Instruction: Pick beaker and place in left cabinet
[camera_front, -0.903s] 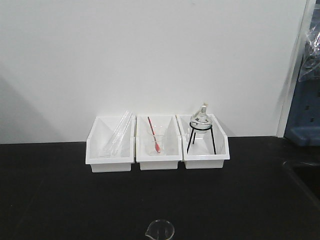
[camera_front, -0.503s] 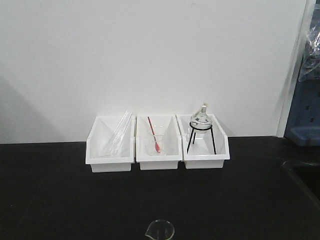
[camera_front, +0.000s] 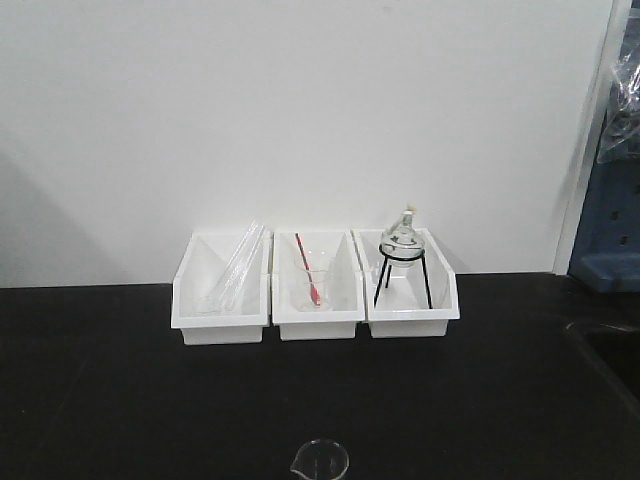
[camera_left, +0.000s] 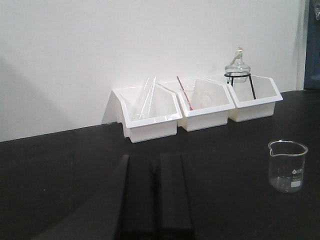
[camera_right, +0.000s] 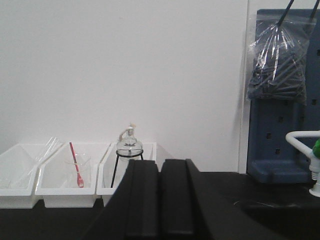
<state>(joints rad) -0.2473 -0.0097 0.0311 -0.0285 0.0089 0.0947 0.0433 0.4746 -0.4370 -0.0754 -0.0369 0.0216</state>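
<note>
Standing upright, the beaker (camera_left: 287, 166) lies off to the right of the pressed-together left hand (camera_left: 156, 162).

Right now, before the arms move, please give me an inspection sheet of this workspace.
Surface: black counter.
Job's things: beaker upright, empty, standing alone on the counter; left cabinet not in view.
Clutter: three white bins by the wall, holding glass tubes, a beaker with red rod, and a glass lamp on a black tripod.
Grippers: left pincer and right pincer both shut, holding nothing.
Cables: nothing seen.
Surroundings: white wall; blue pegboard with a bag of dark items.
</note>
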